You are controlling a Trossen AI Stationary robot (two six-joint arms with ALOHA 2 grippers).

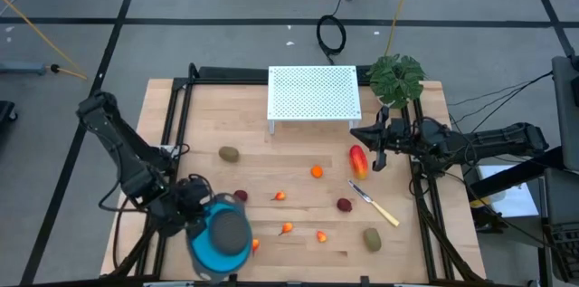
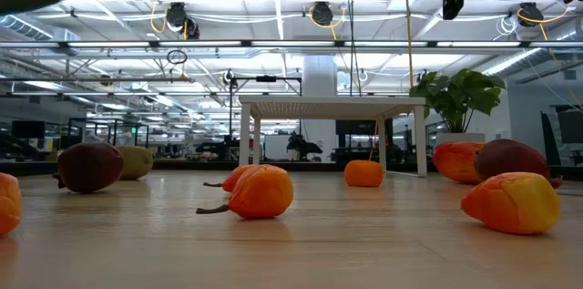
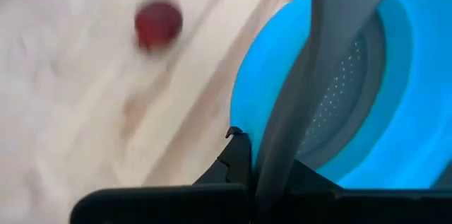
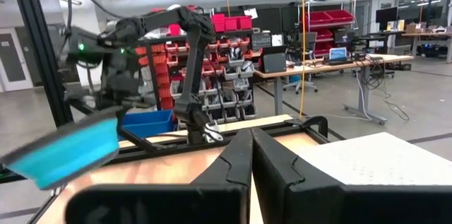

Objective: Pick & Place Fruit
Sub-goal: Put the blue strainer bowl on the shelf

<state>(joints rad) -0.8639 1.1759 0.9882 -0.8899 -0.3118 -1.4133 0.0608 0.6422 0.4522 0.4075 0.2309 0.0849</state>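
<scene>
- The left gripper (image 1: 201, 204) sits at about 7 o'clock on the tabletop (image 1: 298, 156), clamped shut on the grey rim of the blue bowl (image 1: 222, 237); the left wrist view shows the rim pinched between its fingers (image 3: 236, 157), and the right wrist view shows the bowl tilted and raised off the wood
- The right gripper (image 1: 378, 153) hangs at about 3 o'clock, near the right edge, its fingers pressed together and holding nothing; it is above the tabletop, just beside the elongated red-yellow fruit (image 1: 359, 161)
- One brown-green oval (image 1: 229, 153) lies at about 9 o'clock, well apart from the other brown-green oval (image 1: 372, 238) at about 5 o'clock
- One dark red ball (image 1: 241, 196) lies just beside the bowl, toward the centre; the other dark red ball (image 1: 344, 204) lies right of centre, near the knife (image 1: 374, 204)
- A round orange piece (image 1: 317, 172) lies near the centre; small orange-red bits lie at (image 1: 280, 196), (image 1: 286, 228) and (image 1: 321, 236) along the 6 o'clock side; another bit (image 1: 255, 244) touches or nearly touches the bowl's edge, which of the two I cannot tell
- A white perforated stand (image 1: 313, 93) stands at 12 o'clock; a green plant (image 1: 396, 78) stands at about 1 o'clock
</scene>
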